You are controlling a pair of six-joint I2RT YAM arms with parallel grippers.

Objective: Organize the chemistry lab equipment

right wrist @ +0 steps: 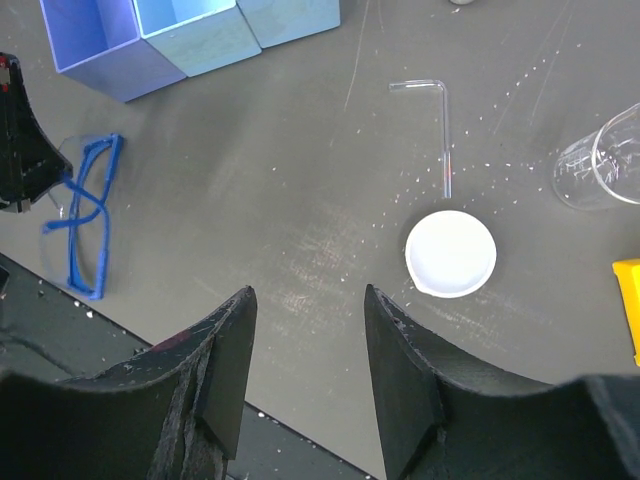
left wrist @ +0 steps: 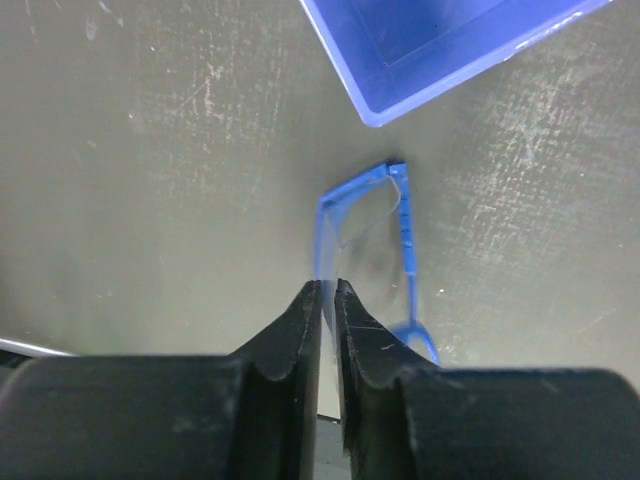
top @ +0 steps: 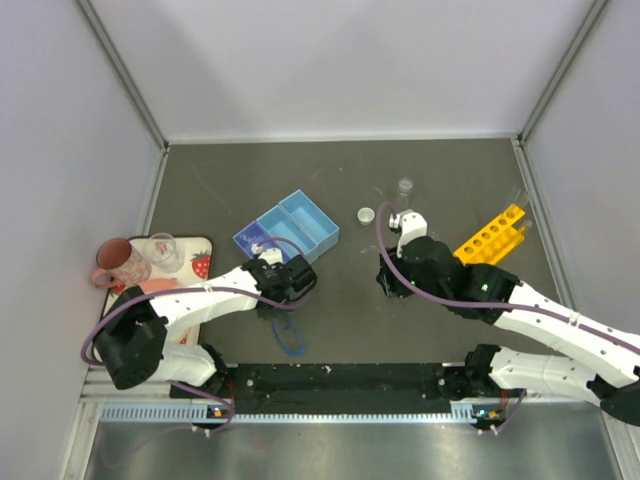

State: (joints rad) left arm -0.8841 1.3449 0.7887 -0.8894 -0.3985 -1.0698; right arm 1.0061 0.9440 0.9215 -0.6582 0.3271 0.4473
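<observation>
The left gripper [left wrist: 328, 290] is clamped on 1 rim of the blue-framed goggles [left wrist: 404, 225], which lie near the light-blue tray's [left wrist: 372, 95] corner. The right gripper [right wrist: 305, 370] hangs with jaws apart, a white dish [right wrist: 450, 252] just beyond its fingertips.

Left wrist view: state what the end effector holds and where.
The left end effector pinches the blue-framed clear goggles by the frame's rim beside one lens.

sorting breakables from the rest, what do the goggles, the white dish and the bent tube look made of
goggles: likely plastic; glossy blue frame with thin clear lenses.
white dish: looks like glazed ceramic or porcelain; opaque, smooth white with a small pouring lip. It could be plastic.
bent tube: probably glass; thin, colourless and see-through with bright edges. Clear plastic can't be ruled out.
</observation>
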